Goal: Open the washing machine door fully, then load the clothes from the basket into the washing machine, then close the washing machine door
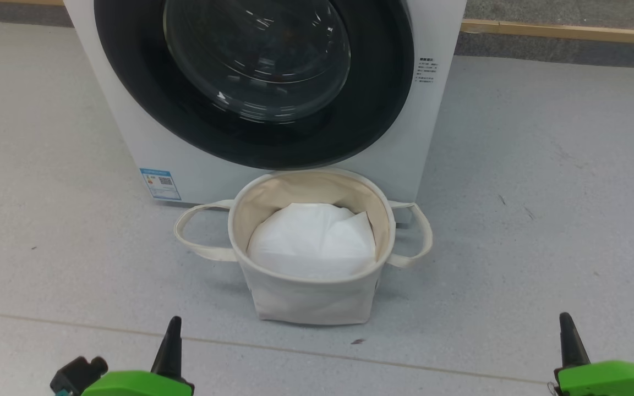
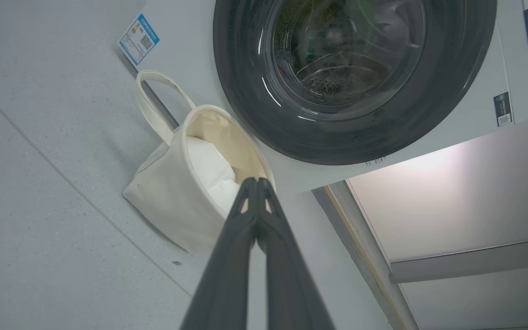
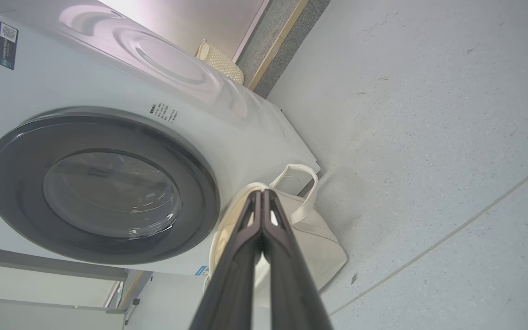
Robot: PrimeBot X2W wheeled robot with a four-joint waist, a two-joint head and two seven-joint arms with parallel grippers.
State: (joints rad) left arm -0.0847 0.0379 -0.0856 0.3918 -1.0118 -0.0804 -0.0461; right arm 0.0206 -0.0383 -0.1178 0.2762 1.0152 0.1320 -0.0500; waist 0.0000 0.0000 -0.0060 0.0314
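Observation:
The washing machine (image 1: 124,132) stands white and boxy straight ahead. Its door (image 1: 130,82), a glossy black rim around bulging glass, lies flat against the front, also in the left wrist view (image 2: 245,91) and right wrist view (image 3: 12,197). Touching its base sits the off-white canvas basket (image 1: 306,305), holding a plain white sheet (image 1: 311,242). The clothes are out of view. My left gripper (image 1: 174,324) and right gripper (image 1: 566,322) hang low near the view's bottom, well short of the basket on either side. Both are shut and empty, with fingers pressed together (image 2: 257,181) (image 3: 261,192).
A blue label (image 1: 160,183) marks the machine's lower left corner. Grey floor with a seam line (image 1: 350,355) spreads around the basket. A wooden skirting strip (image 1: 564,30) runs along the far wall. A pale panel (image 2: 452,197) stands beside the machine.

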